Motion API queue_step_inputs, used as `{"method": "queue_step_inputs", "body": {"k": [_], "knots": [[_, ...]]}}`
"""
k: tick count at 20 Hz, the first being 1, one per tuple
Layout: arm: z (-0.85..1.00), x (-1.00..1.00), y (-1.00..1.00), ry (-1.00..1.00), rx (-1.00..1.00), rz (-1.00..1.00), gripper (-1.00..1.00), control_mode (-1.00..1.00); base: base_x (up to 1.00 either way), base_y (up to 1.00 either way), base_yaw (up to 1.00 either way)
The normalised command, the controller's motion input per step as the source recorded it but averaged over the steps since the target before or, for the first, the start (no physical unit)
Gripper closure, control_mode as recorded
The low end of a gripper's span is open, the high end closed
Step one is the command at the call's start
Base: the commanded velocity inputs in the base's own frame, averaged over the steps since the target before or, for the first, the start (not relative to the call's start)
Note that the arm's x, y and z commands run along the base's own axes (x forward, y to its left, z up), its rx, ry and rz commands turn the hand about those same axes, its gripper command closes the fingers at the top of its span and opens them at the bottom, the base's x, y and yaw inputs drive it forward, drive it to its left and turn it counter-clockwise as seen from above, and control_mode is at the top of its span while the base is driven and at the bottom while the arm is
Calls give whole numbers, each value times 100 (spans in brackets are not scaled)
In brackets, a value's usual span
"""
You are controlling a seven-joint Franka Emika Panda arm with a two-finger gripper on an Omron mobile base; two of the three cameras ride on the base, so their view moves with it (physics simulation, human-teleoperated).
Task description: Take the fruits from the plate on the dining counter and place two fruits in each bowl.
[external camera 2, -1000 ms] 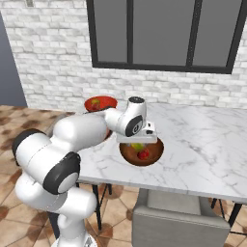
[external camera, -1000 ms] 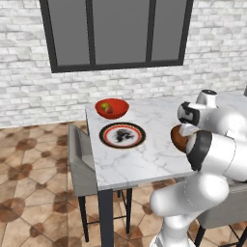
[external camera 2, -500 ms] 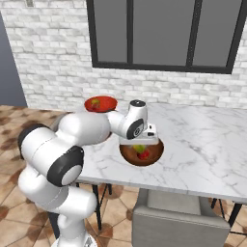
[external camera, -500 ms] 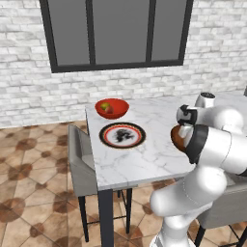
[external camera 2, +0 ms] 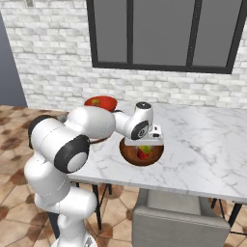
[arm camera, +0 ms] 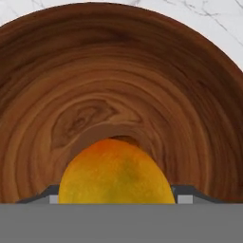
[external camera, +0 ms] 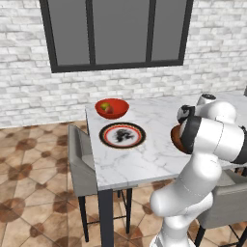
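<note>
The hand hangs right over the brown wooden bowl [external camera 2: 142, 153], which sits on the marble tabletop [external camera 2: 202, 144] near its front edge, and the gripper [external camera 2: 144, 144] points down into it. From the hand camera the orange fruit [arm camera: 116, 174] sits low in the frame against the grained inside of the bowl, with the two finger tips [arm camera: 185, 195] showing just at either side of it; the jaws look to be pinching that orange fruit between them. From the right base camera there is a red fruit [external camera 2: 143, 154] lying in the wooden bowl under the hand, with a bit of yellow-green beside it. Over on the far left corner of the tabletop, the glossy red bowl [external camera: 112, 108] holds a yellow-green fruit [external camera: 107, 107] and something reddish next to it, too small to tell apart. The black-rimmed plate [external camera: 122, 135] lies flat just in front of the red bowl, its patterned white centre bare. A grey chair [external camera: 80, 166] stands at the left end of the tabletop.
</note>
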Motion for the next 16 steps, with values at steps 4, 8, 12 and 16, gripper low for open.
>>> {"method": "queue_step_inputs", "body": {"k": [4,8,12,16], "knots": [[-33,0,-6,0,0,0,-100,-100,0,0,0],[-1,0,0,0,0,0,-100,-100,0,0,0],[0,0,0,0,0,0,-100,-100,0,0,0],[0,0,0,0,0,0,-100,-100,0,0,0]]}}
